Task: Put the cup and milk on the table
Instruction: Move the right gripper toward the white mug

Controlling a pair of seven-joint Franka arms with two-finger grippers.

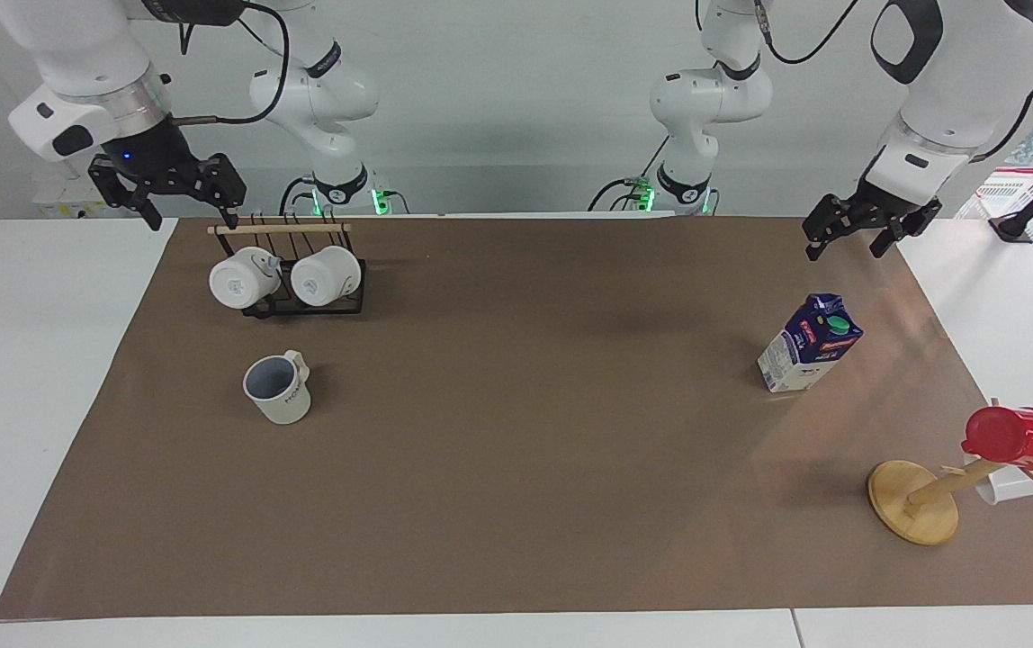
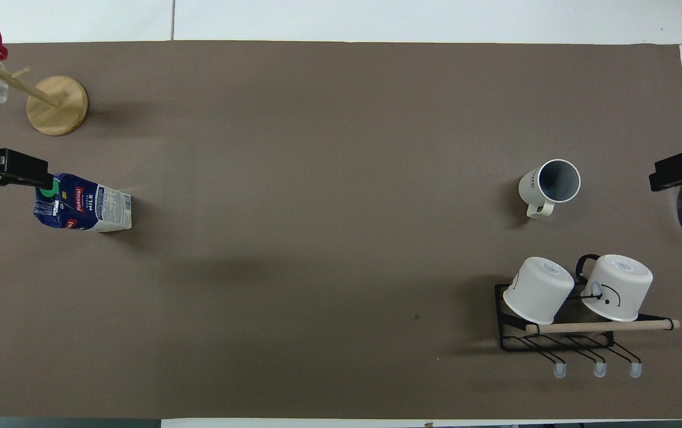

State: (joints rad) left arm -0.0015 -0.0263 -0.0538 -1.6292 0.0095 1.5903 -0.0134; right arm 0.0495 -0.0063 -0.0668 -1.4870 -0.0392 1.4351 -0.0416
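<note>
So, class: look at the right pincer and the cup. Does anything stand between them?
No. The right pincer hangs clear of the black mug rack, which holds two white mugs and stands nearer to the robots than the cup. A straight reach to the cup passes clear of that rack.

The milk carton has the word "MILK" in white letters on its blue side, next to a red band with a brand name too small to read. The cup has dark letters, also too small to read.
</note>
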